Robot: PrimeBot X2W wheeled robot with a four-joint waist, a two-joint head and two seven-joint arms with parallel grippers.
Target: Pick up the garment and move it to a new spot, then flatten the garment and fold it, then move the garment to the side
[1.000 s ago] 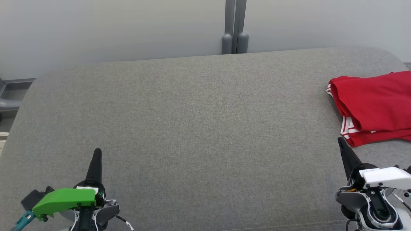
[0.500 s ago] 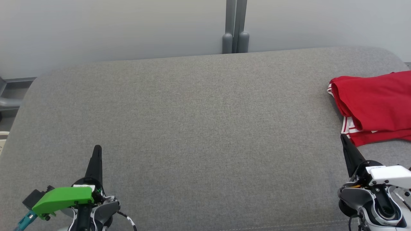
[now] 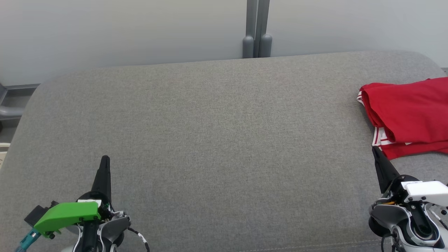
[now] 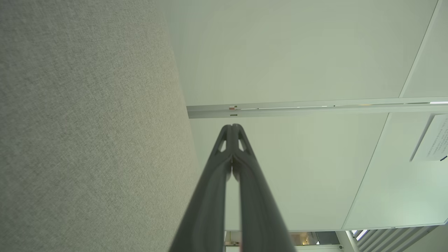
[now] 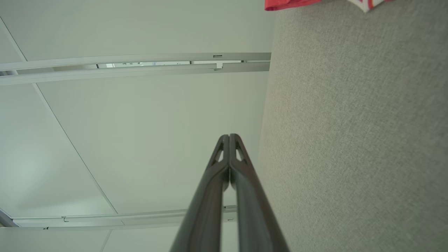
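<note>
Two grippers pressed together, holding nothing: right gripper [image 3: 374,149] just beside the folded red garment [image 3: 409,112], left gripper [image 3: 105,159] well apart from it. Garment sits at the edge of the grey surface [image 3: 224,140], seemingly set aside already, though part runs out of view.

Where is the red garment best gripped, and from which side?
Probably grip the red garment at its near left corner, where folded layers stack into a thick edge. Come from the near side with the right gripper, whose tip lies before that corner; it is shut, so open first.
</note>
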